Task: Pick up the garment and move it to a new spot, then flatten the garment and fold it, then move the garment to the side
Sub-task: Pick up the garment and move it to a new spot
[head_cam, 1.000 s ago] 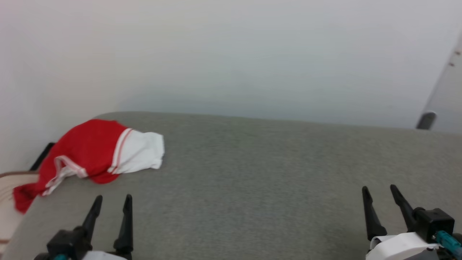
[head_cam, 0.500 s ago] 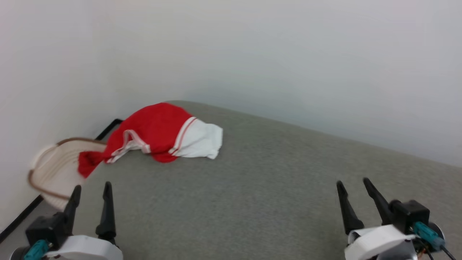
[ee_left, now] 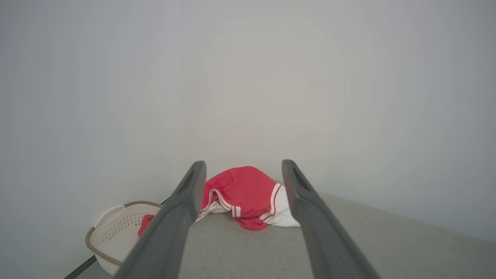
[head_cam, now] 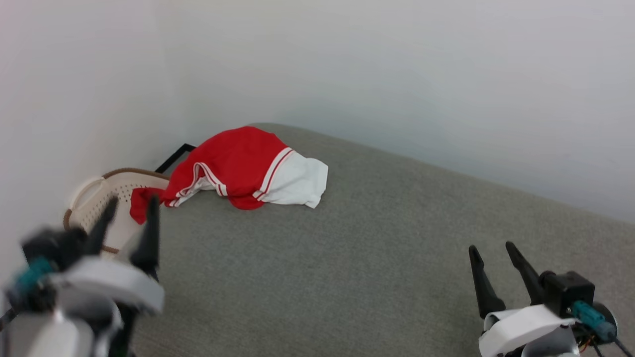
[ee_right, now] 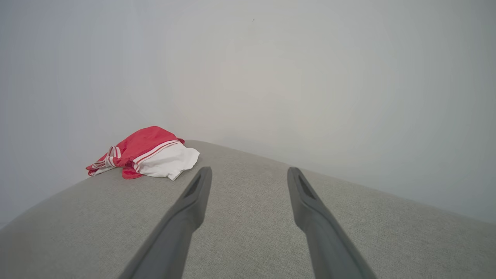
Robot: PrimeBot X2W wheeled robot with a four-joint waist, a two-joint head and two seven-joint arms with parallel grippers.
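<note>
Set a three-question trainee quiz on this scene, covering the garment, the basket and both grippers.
1. Which part of the garment hangs off the gray surface over the basket? A: a red end. B: the white sleeve. C: none.
2. True or false: the right gripper grips the garment.
3. Fill in: the left gripper is ____ (open or shut).
Key: 1 A; 2 false; 3 open.
</note>
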